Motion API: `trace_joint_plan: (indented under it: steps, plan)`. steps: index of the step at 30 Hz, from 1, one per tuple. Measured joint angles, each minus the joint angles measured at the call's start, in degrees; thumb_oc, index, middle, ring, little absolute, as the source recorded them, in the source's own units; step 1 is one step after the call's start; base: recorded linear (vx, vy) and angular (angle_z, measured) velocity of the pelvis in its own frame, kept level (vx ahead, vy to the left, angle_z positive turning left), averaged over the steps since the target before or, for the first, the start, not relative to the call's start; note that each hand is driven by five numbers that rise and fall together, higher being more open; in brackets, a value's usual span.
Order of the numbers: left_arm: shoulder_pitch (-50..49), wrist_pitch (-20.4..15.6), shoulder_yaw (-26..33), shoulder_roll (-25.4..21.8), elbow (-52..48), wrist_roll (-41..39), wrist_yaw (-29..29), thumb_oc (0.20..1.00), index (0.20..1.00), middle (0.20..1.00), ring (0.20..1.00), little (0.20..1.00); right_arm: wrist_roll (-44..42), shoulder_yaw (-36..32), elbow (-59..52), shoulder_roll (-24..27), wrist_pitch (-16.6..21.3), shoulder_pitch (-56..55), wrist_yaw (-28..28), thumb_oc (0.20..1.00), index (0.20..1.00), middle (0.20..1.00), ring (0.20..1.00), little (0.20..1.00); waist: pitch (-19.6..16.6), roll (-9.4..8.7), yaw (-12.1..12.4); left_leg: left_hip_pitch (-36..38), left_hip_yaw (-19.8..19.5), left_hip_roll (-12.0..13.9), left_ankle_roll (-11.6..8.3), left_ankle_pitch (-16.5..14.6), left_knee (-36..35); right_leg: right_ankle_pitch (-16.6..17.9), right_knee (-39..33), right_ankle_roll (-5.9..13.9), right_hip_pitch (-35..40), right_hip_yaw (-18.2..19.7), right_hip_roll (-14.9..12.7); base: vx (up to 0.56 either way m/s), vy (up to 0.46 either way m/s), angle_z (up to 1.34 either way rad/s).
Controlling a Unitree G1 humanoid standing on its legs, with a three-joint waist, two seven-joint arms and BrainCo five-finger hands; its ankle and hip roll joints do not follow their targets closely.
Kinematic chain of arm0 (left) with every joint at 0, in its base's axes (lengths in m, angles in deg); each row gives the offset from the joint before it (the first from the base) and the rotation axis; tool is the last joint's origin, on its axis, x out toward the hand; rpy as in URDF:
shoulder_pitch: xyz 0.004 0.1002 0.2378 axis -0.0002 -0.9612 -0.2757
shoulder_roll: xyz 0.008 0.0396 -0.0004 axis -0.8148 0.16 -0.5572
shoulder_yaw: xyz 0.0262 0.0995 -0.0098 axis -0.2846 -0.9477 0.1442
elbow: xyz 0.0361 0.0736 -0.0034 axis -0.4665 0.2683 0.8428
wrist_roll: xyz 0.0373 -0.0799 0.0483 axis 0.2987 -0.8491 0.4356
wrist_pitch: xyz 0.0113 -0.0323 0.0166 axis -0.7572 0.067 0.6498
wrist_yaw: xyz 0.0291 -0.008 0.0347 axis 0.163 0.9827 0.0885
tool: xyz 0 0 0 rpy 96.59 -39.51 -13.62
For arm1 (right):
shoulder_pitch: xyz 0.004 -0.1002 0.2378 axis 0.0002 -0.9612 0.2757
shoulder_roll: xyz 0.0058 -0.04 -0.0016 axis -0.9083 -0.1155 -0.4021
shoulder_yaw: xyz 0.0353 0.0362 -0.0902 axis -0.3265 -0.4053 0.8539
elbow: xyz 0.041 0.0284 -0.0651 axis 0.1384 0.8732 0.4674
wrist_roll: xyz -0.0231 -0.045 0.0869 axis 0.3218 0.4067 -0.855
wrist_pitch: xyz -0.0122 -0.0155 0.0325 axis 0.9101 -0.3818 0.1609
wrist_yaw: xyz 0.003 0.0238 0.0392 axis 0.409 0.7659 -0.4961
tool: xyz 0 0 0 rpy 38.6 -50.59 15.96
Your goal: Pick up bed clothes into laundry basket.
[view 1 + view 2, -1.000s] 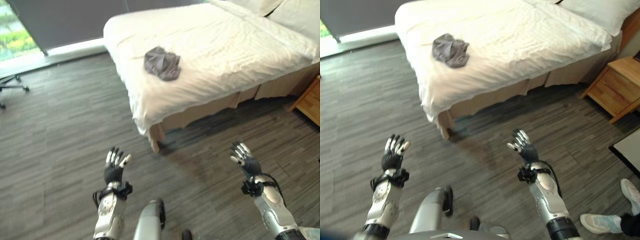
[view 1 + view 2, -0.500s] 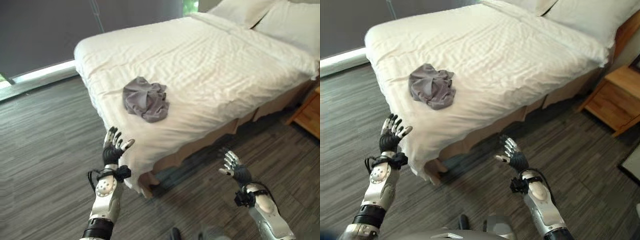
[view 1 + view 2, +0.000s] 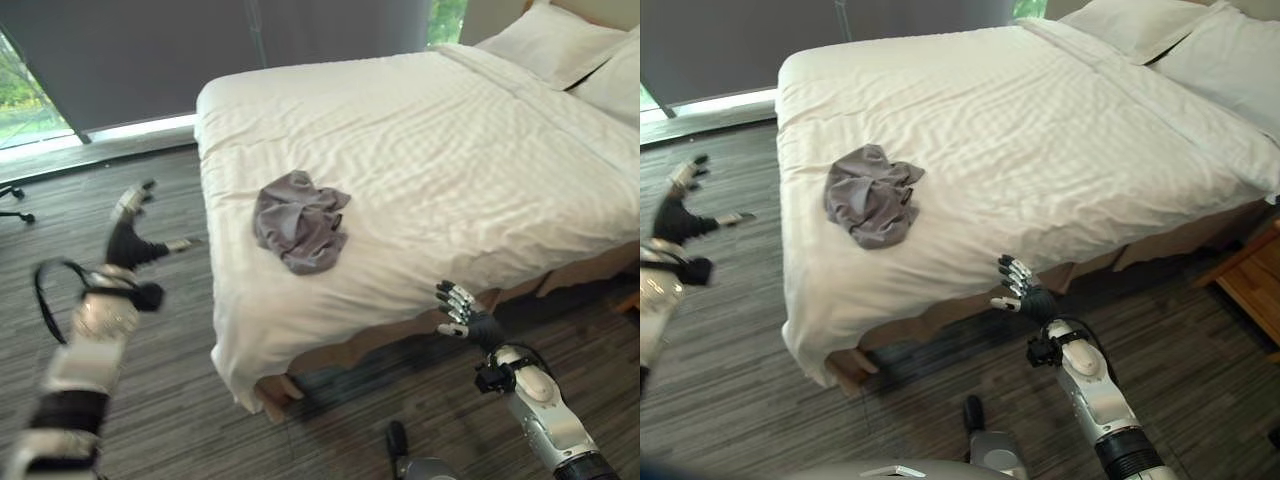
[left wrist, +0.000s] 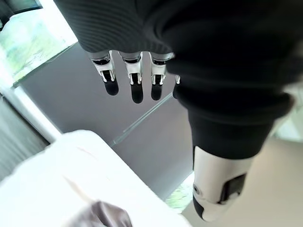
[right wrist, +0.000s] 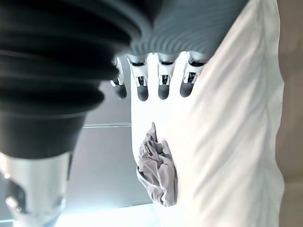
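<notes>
Nearest me, my right robot hand (image 3: 1018, 294) hangs at the bed's (image 3: 520, 180) near edge with fingers spread and empty, while my left robot hand (image 3: 128, 236) is raised over the floor (image 3: 150, 400) beside the bed, fingers also spread. The grey crumpled garment (image 3: 298, 218) lies on the white sheet beyond both, up and left of the right hand, nearer the left, I judge. Farther back sit pillows (image 3: 545, 40); I see no laundry basket.
</notes>
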Motion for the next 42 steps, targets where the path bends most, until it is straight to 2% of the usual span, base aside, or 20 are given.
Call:
trace_joint_plan:
  steps: [2, 4, 5, 8, 9, 11, 15, 18, 19, 21, 22, 23, 24, 26, 28, 29, 32, 34, 39, 42]
  plan:
    - [12.5, 0.7, -10.1, -4.7, 14.1, 2.3, 1.0, 1.0, 1.0, 1.0, 1.0, 1.0, -1.6, 2.1, 0.0, 0.9, -0.1, 0.4, -0.6, 1.0, 1.0, 1.0, 1.0, 1.0, -0.1, 1.52, -1.4, 0.1, 0.6, 0.6, -0.52, 0.0, -0.2, -0.2, 0.1, -0.28, -0.2, -0.3, 0.8, 0.05, -0.083, -0.05]
    - [18.9, 1.1, -13.3, -5.1, 19.9, 3.1, 1.1, 1.0, 1.0, 1.0, 1.0, 1.0, -1.8, 4.0, -0.5, 1.2, -0.2, 0.0, -1.7, 1.0, 1.0, 1.0, 1.0, 1.0, -0.2, 2.17, -2.3, 0.1, 1.4, 0.4, -0.67, 0.1, 0.9, 0.1, 0.0, -0.73, -0.3, 0.6, 1.0, 0.04, -0.065, -0.18]
    - [24.2, 1.0, -17.9, -4.9, 26.3, 4.5, 1.6, 1.0, 1.0, 1.0, 1.0, 1.0, -2.2, 5.9, -1.1, 2.6, -0.2, 0.1, -2.0, 1.0, 1.0, 1.0, 1.0, 1.0, -0.6, 3.02, -2.9, -0.1, 2.0, 0.6, -0.82, 0.0, 0.4, 0.0, 0.0, -0.74, -0.5, 0.3, 1.1, 0.06, -0.038, -0.09]
    - [30.1, 2.4, -19.2, -3.9, 37.8, 4.6, 3.4, 1.0, 1.0, 1.0, 1.0, 1.0, -2.6, 6.5, -2.3, 3.5, -0.2, -1.2, -3.4, 1.0, 1.0, 1.0, 1.0, 1.0, -0.5, 4.73, -5.1, -1.0, 2.7, 0.6, -1.33, 0.3, -0.6, 0.2, 0.0, -0.74, -2.3, 0.5, 1.0, 0.06, -0.038, -0.14]
    - [30.6, 4.1, -19.6, -3.8, 41.0, 4.7, 4.0, 1.0, 1.0, 1.0, 1.0, 1.0, -2.6, 6.5, -2.4, 3.5, -0.6, -2.2, -3.5, 1.0, 1.0, 1.0, 1.0, 1.0, -0.4, 4.86, -5.6, -1.2, 3.4, 0.5, -1.32, 0.3, -0.6, 0.2, 0.0, -0.7, -2.4, 0.9, 1.0, -0.01, -0.013, -0.27]
    - [29.6, 5.1, -18.8, -3.6, 40.4, 4.5, 5.3, 1.0, 1.0, 1.0, 1.0, 1.0, -2.9, 6.5, -2.8, 4.2, -1.2, -4.3, -3.5, 1.0, 1.0, 1.0, 1.0, 1.0, -0.5, 4.81, -6.3, -2.3, 4.0, 0.3, -1.49, 0.2, -0.8, 0.4, 0.0, -0.57, -3.9, 1.3, 0.9, -0.05, -0.001, -0.21]
    - [28.0, 5.6, -16.2, -1.8, 40.3, 3.4, 6.6, 1.0, 1.0, 1.0, 1.0, 1.0, -3.9, 5.8, -3.6, 5.6, -1.9, -6.5, -3.7, 1.0, 1.0, 1.0, 1.0, 1.0, 1.5, 3.9, -8.0, -7.3, 4.5, -2.1, -0.93, 1.4, -0.6, 2.0, 0.1, 0.35, -9.5, 3.0, -0.8, -0.13, 0.044, -0.1]
    - [32.7, 8.0, -18.9, -2.8, 42.8, 4.3, 6.6, 1.0, 1.0, 1.0, 1.0, 1.0, -3.9, 4.1, -6.9, 9.5, -2.3, -9.0, -4.8, 1.0, 1.0, 1.0, 1.0, 1.0, 5.0, 1.96, -9.4, -13.0, 6.2, -3.9, -0.51, 2.8, -0.5, 2.3, 0.3, 1.03, -15.8, 5.3, -2.0, -0.12, 0.001, -0.29]
    - [35.0, 8.0, -19.7, -3.9, 42.6, 4.3, 6.7, 1.0, 1.0, 1.0, 1.0, 1.0, -3.9, 1.7, -6.6, 10.4, -3.1, -10.3, -5.5, 1.0, 1.0, 1.0, 1.0, 1.0, 6.8, 0.76, -10.0, -15.3, 7.2, -3.8, -0.32, 3.3, -0.6, 1.6, 0.3, 2.17, -18.5, 5.5, -1.9, -0.13, -0.038, -0.24]
    - [37.2, 7.6, -22.8, -3.2, 41.3, 4.2, 6.7, 1.0, 1.0, 1.0, 1.0, 1.0, -4.0, -0.9, -6.4, 13.7, -2.1, -14.4, -6.0, 1.0, 1.0, 1.0, 1.0, 1.0, 8.5, -0.03, -12.4, -19.4, 8.1, -4.1, -1.11, 2.4, 0.7, 1.9, 0.8, 3.09, -22.6, 5.2, -2.0, -0.14, -0.027, -0.27]
    - [42.3, 7.7, -23.7, -6.2, 41.9, 4.2, 6.5, 1.0, 1.0, 1.0, 1.0, 1.0, -4.5, -5.2, -4.6, 16.1, -1.8, -14.9, -5.9, 1.0, 1.0, 1.0, 1.0, 1.0, 11.9, 1.32, -12.7, -24.4, 8.5, -3.1, -0.31, 3.2, 0.7, -2.7, 0.4, 8.94, -27.5, 6.3, -1.4, -0.08, -0.01, -0.17]
    - [48.7, 7.7, -24.6, -7.4, 42.4, 3.2, 5.6, 1.0, 1.0, 1.0, 1.0, 1.0, -5.4, -10.7, 0.5, 14.2, -1.9, -16.1, -5.4, 1.0, 1.0, 1.0, 1.0, 1.0, 15.2, 1.7, -13.9, -28.5, 9.0, -2.8, -1.06, 4.0, -0.2, 2.1, 3.4, 4.04, -31.6, 6.4, -1.0, -0.07, -0.012, 0.07]
    - [50.9, 7.6, -25.0, -7.7, 41.6, 2.4, 5.1, 1.0, 1.0, 1.0, 1.0, 1.0, -6.4, -13.1, 2.6, 13.1, -2.3, -17.0, -4.1, 1.0, 1.0, 1.0, 1.0, 1.0, 18.0, 1.13, -14.9, -30.0, 8.6, -3.4, -1.63, 4.9, -0.3, 7.2, 1.6, 0.7, -31.9, 7.7, -1.1, 0.0, 0.0, 0.0]
    - [57.2, 8.1, -27.1, -8.2, 41.7, -2.6, 1.3, 1.0, 1.0, 1.0, 1.0, 1.0, -6.5, -10.1, 2.0, 12.4, -1.6, -15.8, -3.3, 1.0, 1.0, 1.0, 1.0, 1.0, 19.7, 2.5, -13.8, -32.1, 10.4, -2.3, -2.41, 4.3, -0.3, 7.6, 0.4, -0.09, -34.3, 9.1, 0.7, 0.01, -0.005, -0.29]
    - [63.8, 7.4, -32.5, -8.2, 38.4, -6.1, 0.7, 1.0, 1.0, 1.0, 1.0, 1.0, -6.5, -2.5, -2.4, 12.1, -0.4, -10.0, -3.7, 1.0, 1.0, 1.0, 1.0, 1.0, 20.3, 3.85, -12.3, -32.2, 11.8, -1.5, -3.12, 3.8, -0.4, 7.4, 0.4, -0.16, -35.1, 10.2, 2.1, 0.12, 0.008, -0.34]
    - [64.0, 7.1, -33.1, -7.3, 38.2, -7.2, 0.5, 1.0, 1.0, 1.0, 1.0, 1.0, -6.5, -1.1, -2.9, 11.9, 0.3, -8.4, -3.8, 1.0, 1.0, 1.0, 1.0, 1.0, 20.2, 4.11, -12.0, -32.0, 12.0, -1.5, -3.34, 3.6, -0.7, 6.4, 0.4, -0.01, -35.3, 10.4, 2.2, 0.11, 0.003, -0.27]
    - [60.9, 6.4, -30.7, -2.6, 39.2, -8.0, -1.9, 1.0, 1.0, 1.0, 1.0, 1.0, -7.1, -0.3, -1.1, 10.7, 0.7, -2.5, -2.9, 1.0, 1.0, 1.0, 1.0, 1.0, 19.1, 6.5, -12.5, -33.0, 12.3, -1.6, -3.36, 3.6, -0.6, 6.9, 0.4, -0.68, -36.4, 10.6, 2.2, 0.03, -0.004, -0.09]
    - [55.2, 5.0, -26.0, -0.5, 38.9, -7.9, -2.8, 0.2, 0.2, 0.2, 0.2, 0.2, -7.2, -0.6, 2.4, 10.8, 0.6, -1.6, -1.6, 1.0, 1.0, 1.0, 1.0, 1.0, 18.3, 7.87, -12.0, -33.0, 12.3, -1.6, -3.36, 3.6, -0.6, 6.8, 0.4, -0.58, -36.4, 10.8, 2.2, 0.0, 0.0, 0.0]
    - [45.4, 5.0, -23.8, 3.3, 39.0, -4.9, -3.1, 0.2, 0.2, 0.2, 0.2, 0.2, -7.2, -1.3, 2.9, 11.1, 0.5, -2.8, -1.2, 1.0, 1.0, 1.0, 1.0, 1.0, 15.1, 10.32, -12.4, -31.2, 13.0, -1.9, -3.35, 3.6, -0.9, 6.7, 0.4, -0.36, -34.9, 11.2, 2.3, -0.03, -0.011, -0.05]
    - [41.4, 5.1, -21.6, 7.2, 39.1, -4.6, -3.0, 0.2, 0.2, 0.2, 0.2, 0.2, -7.1, -1.3, 3.2, 11.0, 0.5, -4.1, -1.2, 1.0, 1.0, 1.0, 1.0, 1.0, 12.3, 10.26, -12.6, -30.3, 13.2, -2.1, -3.22, 3.7, -0.9, 6.1, 1.6, -0.34, -34.6, 11.3, 2.4, -0.04, -0.014, 0.01]
